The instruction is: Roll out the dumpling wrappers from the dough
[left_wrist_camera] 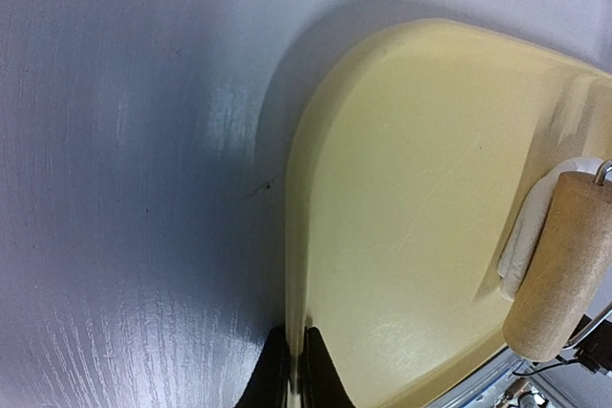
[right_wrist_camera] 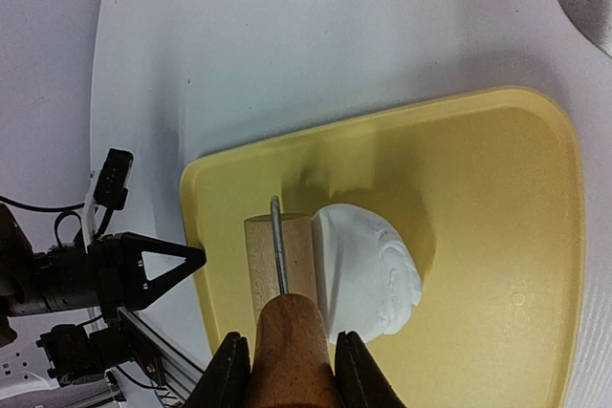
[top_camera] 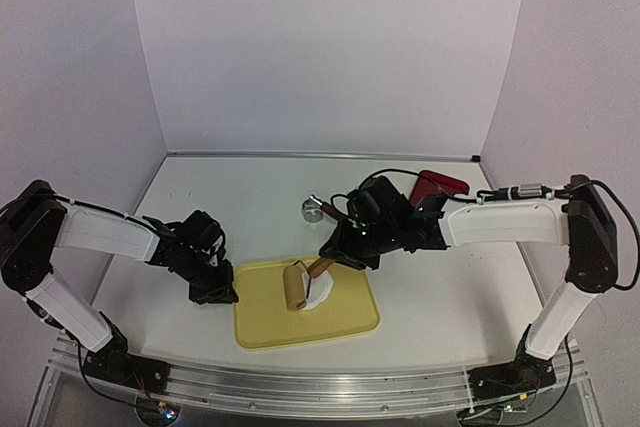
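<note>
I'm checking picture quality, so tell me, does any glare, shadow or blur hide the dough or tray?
Top external: even light, but the wooden roller covers much of the dough. Left wrist: sheen on the table, dark shadow beside the yellow tray. Right wrist: dough sharp, the roller's near handle slightly soft.

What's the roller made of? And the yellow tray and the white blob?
The roller looks like wood: pale tan, matte. The tray seems plastic: smooth yellow, slightly shiny. The dough is soft, matte white, with pressed creases.
</note>
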You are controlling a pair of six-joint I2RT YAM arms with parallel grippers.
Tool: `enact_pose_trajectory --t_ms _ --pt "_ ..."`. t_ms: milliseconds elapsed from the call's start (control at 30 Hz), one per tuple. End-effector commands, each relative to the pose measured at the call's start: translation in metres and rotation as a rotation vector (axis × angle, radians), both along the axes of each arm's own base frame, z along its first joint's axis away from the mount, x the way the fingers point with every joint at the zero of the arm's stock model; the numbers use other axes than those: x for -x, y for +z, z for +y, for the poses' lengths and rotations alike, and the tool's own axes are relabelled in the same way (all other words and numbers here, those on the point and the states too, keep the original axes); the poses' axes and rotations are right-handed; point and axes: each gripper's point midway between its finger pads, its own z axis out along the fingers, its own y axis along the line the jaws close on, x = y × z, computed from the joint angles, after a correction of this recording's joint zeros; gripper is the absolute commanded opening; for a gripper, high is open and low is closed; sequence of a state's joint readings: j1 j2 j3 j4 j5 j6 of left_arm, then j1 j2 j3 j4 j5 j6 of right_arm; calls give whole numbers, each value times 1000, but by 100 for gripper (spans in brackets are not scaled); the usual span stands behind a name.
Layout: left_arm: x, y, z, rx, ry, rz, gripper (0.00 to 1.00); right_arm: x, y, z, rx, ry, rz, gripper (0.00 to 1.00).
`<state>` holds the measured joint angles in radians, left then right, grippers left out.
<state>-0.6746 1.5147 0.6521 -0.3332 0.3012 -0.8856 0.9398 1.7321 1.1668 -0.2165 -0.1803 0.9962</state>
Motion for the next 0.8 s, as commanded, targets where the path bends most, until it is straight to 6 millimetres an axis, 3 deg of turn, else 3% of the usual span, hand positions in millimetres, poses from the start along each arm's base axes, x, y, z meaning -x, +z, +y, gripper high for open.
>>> enact_pose_trajectory --t_ms 0,133,233,600,767 --pt "17 -18 20 -89 17 56 0 34 -82 -109 466 -63 99 0" --pt "19 -19 24 -96 33 55 0 36 -72 -138 483 -128 85 0" --pt "19 -19 24 -92 38 54 0 38 -74 -145 492 -134 93 0" --pt "17 -18 18 -63 38 52 0 35 -101 -92 477 42 139 0" --pt "17 -17 17 -61 41 52 0 37 -107 -91 490 48 152 0"
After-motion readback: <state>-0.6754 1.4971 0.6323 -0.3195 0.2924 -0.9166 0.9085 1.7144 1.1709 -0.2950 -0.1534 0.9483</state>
